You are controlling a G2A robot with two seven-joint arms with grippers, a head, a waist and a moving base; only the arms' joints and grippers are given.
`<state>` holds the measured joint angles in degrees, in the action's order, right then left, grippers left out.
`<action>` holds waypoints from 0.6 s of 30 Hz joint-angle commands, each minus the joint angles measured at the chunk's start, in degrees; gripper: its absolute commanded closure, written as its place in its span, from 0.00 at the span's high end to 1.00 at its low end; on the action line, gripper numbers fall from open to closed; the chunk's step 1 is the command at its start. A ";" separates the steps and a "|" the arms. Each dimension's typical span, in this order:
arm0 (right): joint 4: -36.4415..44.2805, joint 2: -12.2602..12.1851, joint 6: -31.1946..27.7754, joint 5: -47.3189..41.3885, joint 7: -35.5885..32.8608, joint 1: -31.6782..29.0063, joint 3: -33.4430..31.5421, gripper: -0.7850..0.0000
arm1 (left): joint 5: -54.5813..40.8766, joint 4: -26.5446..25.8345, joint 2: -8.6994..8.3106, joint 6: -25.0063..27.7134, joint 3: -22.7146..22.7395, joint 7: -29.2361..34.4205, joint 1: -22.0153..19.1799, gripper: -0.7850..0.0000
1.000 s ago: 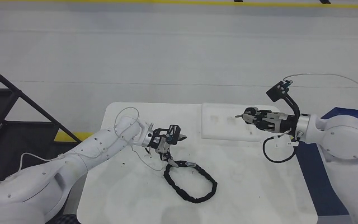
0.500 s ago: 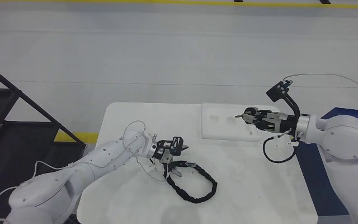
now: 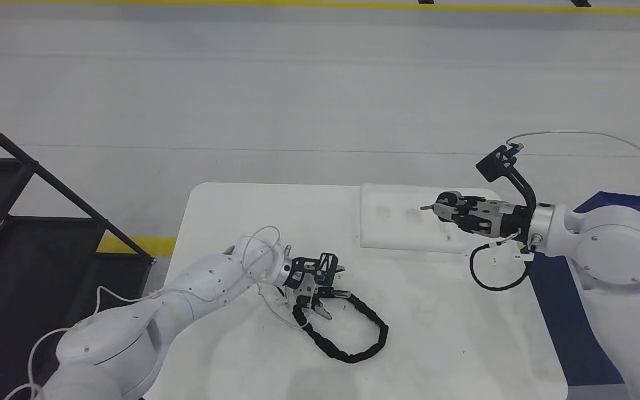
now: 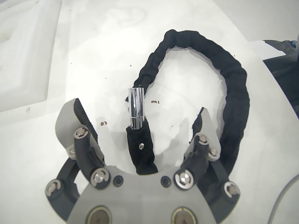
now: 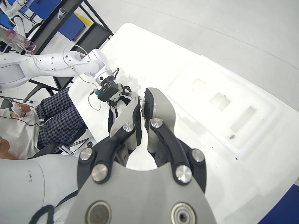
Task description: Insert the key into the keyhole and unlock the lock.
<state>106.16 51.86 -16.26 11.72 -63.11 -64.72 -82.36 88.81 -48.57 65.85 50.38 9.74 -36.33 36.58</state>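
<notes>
A chain lock [image 3: 350,338] in a black fabric sleeve lies looped on the white table [image 3: 450,330]. Its chrome cylinder [image 4: 135,108] joins the two ends. My left gripper [image 4: 140,120] is open low over the table, one finger on each side of the sleeved end behind the cylinder, touching neither side. From above, the left gripper [image 3: 318,292] sits at the loop's far-left end. My right gripper [image 3: 440,208] hovers over the foam tray [image 3: 395,222], shut on a small key [image 3: 427,208] whose tip sticks out. In the right wrist view the right gripper [image 5: 142,96] shows its pads pressed together.
The white foam tray [image 5: 257,108] with several rectangular recesses lies at the back of the table. A black rack [image 3: 40,200] stands off the table's left side. Bare table surface lies right of the chain.
My left arm has moved right and down toward the chain, bringing its open fingers around the lock's end. The right arm and key have stayed still.
</notes>
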 commanded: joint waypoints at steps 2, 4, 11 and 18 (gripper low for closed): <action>0.00 0.00 0.00 0.00 0.00 0.00 0.00 0.00 | 1.31 1.69 0.96 -0.21 0.00 -1.06 0.14 0.93; 0.00 0.00 0.00 0.00 0.00 0.00 0.00 0.00 | 2.29 2.49 1.58 0.05 0.00 -1.68 0.16 0.80; 0.00 0.00 0.00 0.00 0.00 0.00 0.00 0.00 | 4.80 5.57 3.42 -0.84 0.00 -3.35 0.12 0.60; 0.00 0.00 0.00 0.00 0.00 0.00 0.00 0.00 | 6.38 7.75 4.66 -1.82 0.14 -4.97 0.17 0.00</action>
<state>106.16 51.86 -16.26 11.72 -63.11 -64.72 -82.36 94.92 -41.09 70.38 48.63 9.86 -40.97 36.78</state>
